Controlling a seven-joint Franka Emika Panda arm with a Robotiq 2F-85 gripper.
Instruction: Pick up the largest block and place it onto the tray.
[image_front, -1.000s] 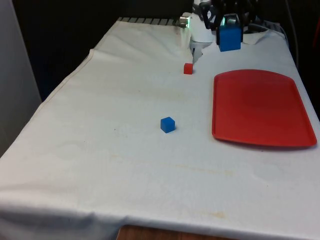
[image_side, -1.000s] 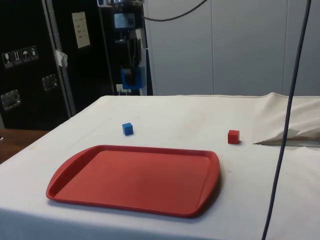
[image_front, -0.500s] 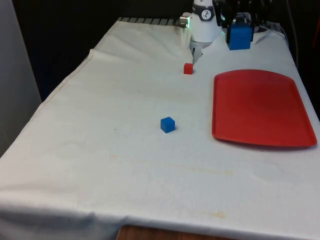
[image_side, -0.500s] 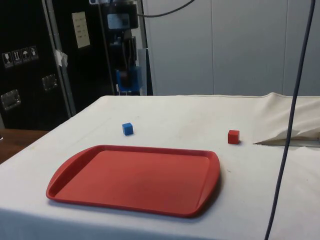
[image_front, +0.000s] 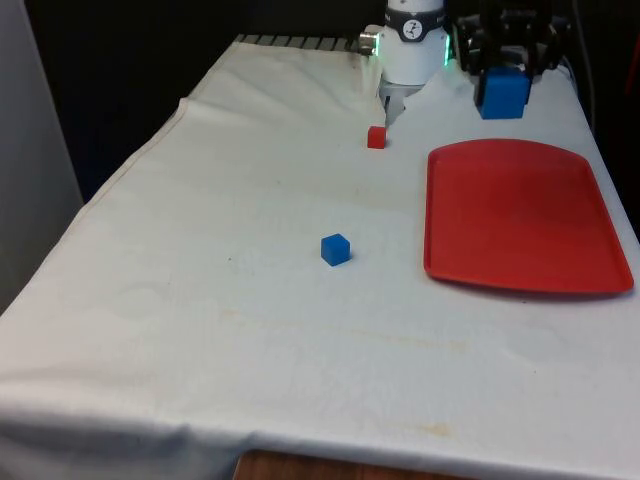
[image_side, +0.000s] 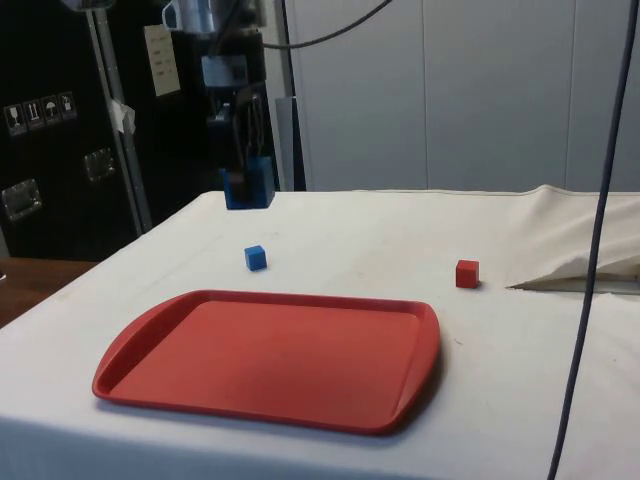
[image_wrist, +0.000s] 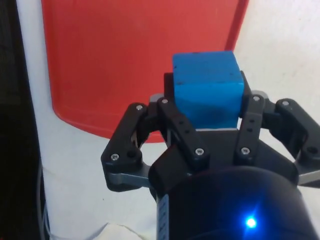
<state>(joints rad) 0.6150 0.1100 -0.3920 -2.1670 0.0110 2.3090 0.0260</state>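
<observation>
Carrying the large blue block (image_front: 503, 92) toward the red tray (image_front: 520, 215), I judge the pick to be done and the transport step to be in hand. The gripper (image_wrist: 207, 107) has its two fingers pinched against the block's opposite sides, and the block sits clear of the cloth in the side view (image_side: 247, 188), held aloft near the tray's far end. From the front view the block hangs just beyond the tray's far edge, a little toward the front view's left of its middle; the wrist view looks down past the block onto red tray (image_wrist: 140, 60) surface and a strip of white tablecloth (image_front: 200, 300) beside it, so I reckon I am at or close over the rim and not yet well over the middle. The next move calls for bringing the block further in over the flat floor of the tray, lowering until its underside meets the surface, and only then spreading the fingers. The tray holds nothing at present. The small blue cube (image_front: 336, 249) and the small red cube (image_front: 376, 137) both rest on the cloth well apart from the tray, and neither lies in my path.
</observation>
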